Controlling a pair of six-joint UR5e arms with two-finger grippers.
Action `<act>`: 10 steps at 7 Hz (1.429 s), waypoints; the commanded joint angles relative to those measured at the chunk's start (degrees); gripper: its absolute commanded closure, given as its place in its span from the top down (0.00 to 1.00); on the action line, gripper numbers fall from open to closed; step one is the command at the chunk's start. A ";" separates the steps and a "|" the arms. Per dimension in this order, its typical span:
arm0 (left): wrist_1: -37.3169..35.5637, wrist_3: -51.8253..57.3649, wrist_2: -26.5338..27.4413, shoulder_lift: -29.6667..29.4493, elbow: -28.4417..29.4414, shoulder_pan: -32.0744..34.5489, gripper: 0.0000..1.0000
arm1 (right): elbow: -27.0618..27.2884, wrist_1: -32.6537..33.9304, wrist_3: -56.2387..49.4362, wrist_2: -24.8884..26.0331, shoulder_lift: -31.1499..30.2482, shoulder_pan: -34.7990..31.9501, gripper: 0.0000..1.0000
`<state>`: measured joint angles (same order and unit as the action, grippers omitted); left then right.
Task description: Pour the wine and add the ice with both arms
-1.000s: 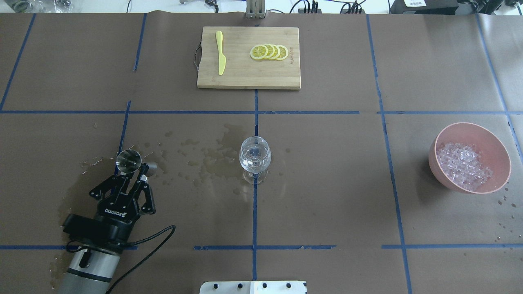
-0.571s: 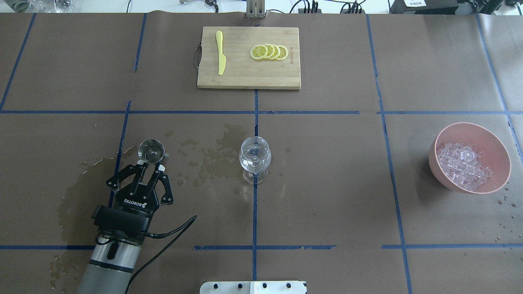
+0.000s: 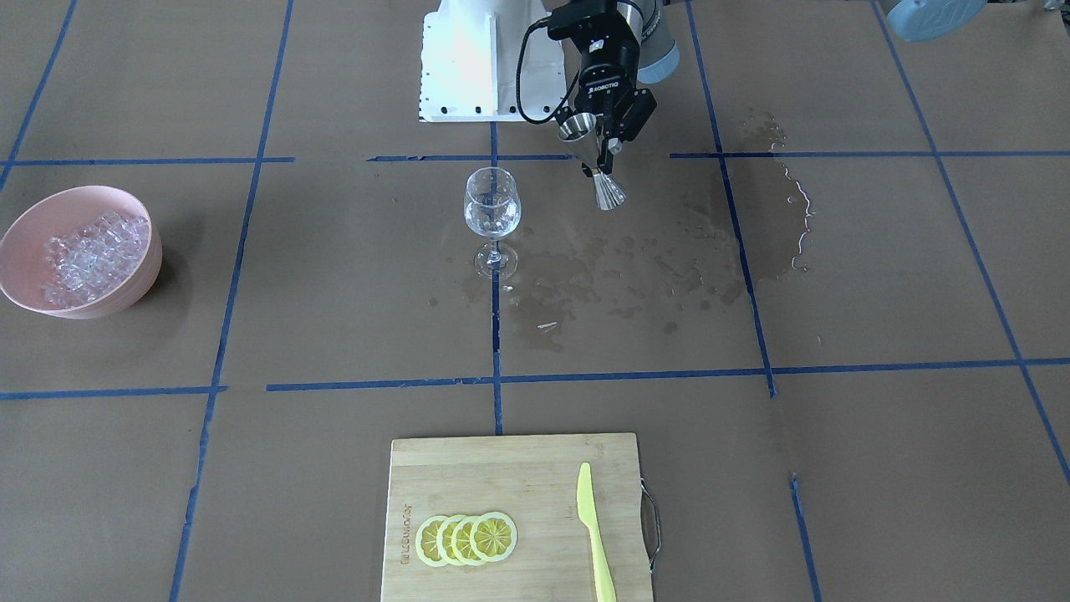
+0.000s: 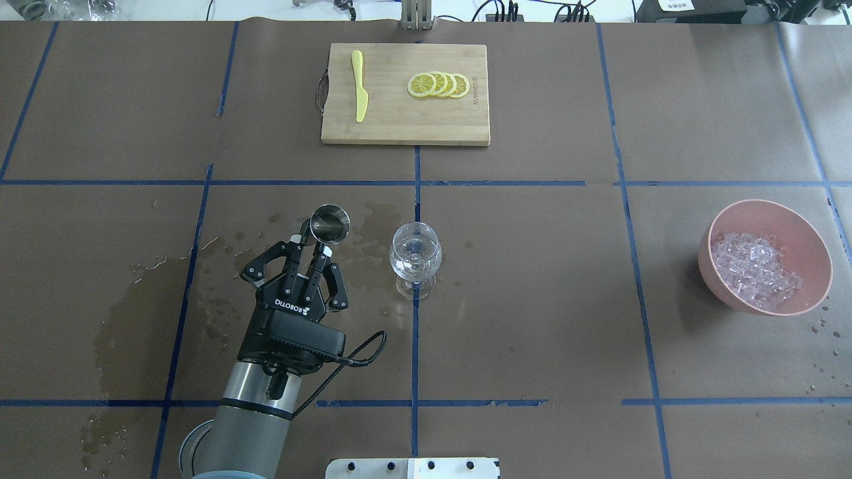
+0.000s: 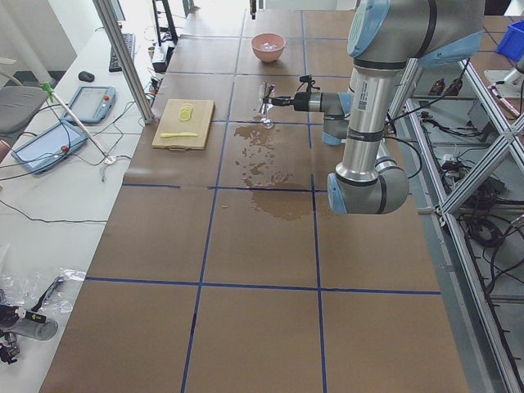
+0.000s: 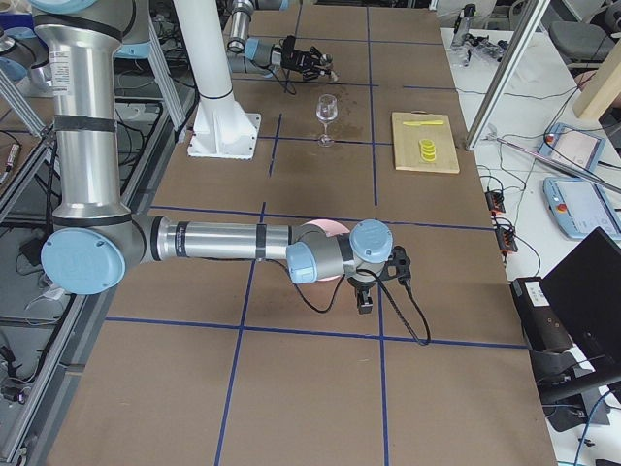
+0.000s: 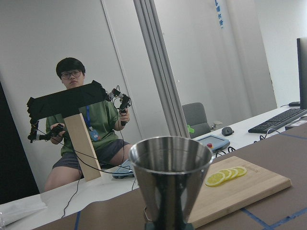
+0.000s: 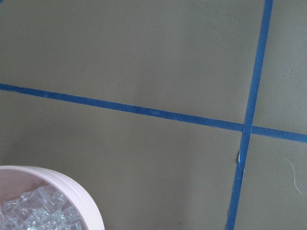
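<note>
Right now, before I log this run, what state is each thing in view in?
left gripper: shut on the jigger, beside the glass
jigger: held off the table, contents unclear
wine glass: upright, no visible wine inside
bowl: upright, ice heaped inside
lemon slices: overlapping row on the cutting board
knife: lying flat on the board
right gripper: near the bowl, open

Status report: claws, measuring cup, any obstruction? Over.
Left claw shut on measuring cup, beside wine glass, not over it. Right claw by bowl of ice, open. Nothing between cup and glass.
</note>
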<state>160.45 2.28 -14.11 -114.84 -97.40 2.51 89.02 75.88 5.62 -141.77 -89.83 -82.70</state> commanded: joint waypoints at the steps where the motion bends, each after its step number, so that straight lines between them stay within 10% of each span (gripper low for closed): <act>1: -5.80 5.36 -0.04 -2.39 0.10 0.12 0.00 | -0.08 -0.03 0.00 0.00 0.01 0.00 1.00; 10: -20.94 27.25 -0.74 -8.82 0.89 2.50 0.00 | -0.52 -0.03 -0.09 0.00 0.01 0.00 1.00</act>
<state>141.58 28.10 -14.84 -123.08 -96.59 4.85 88.57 75.81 5.54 -141.77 -89.82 -82.71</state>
